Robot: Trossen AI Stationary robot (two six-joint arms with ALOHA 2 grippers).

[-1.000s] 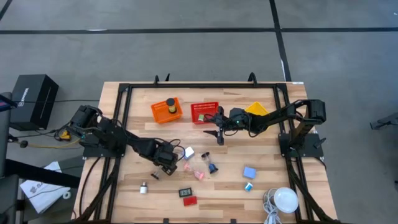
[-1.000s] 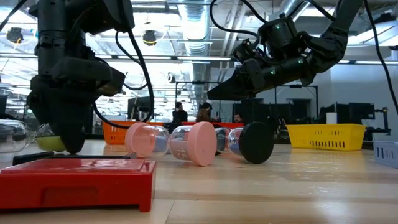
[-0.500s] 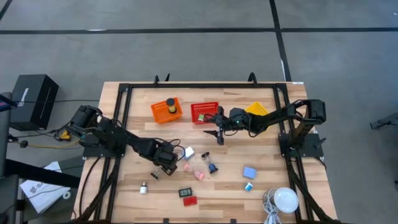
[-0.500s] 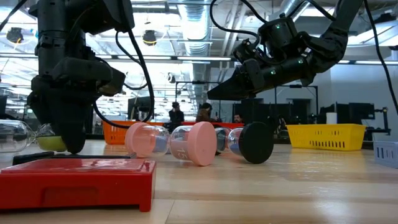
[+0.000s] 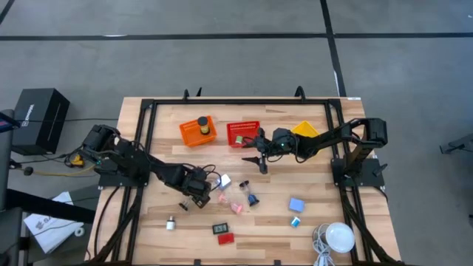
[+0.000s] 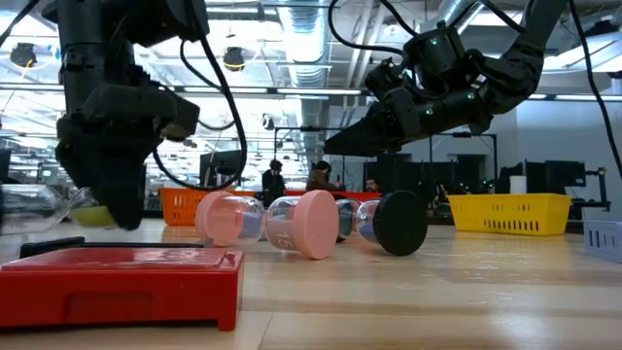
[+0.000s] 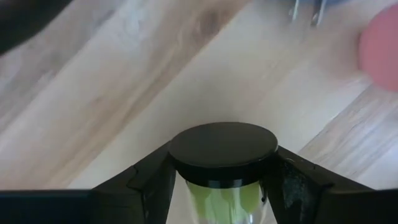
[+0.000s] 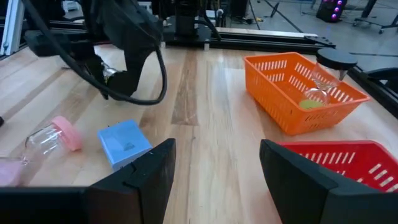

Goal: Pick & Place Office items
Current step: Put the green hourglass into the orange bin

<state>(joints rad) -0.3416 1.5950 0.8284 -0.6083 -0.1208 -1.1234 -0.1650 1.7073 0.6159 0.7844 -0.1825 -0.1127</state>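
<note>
Left claw point(image 7: 221, 186) grasping a black-capped hourglass by its body; light, rigid, slippery, best gripped mid-barrel. Right claw point(image 8: 214, 168) released, empty above the worktop point(image 5: 318, 192).

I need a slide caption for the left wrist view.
Left gripper holding an hourglass with black cap above the wooden table.

In the left wrist view, an hourglass with a black cap point(image 7: 222, 149) is cut off by the picture's edge, and a pink shape point(image 7: 380, 46) at the border is blurred beyond recognition. In the low view, the hourglass beside the left tool point(image 6: 117, 194) is smeared and clipped by the frame. From above, the small pieces on the surface point(image 5: 273, 188) are too small to be seen in detail.
</note>
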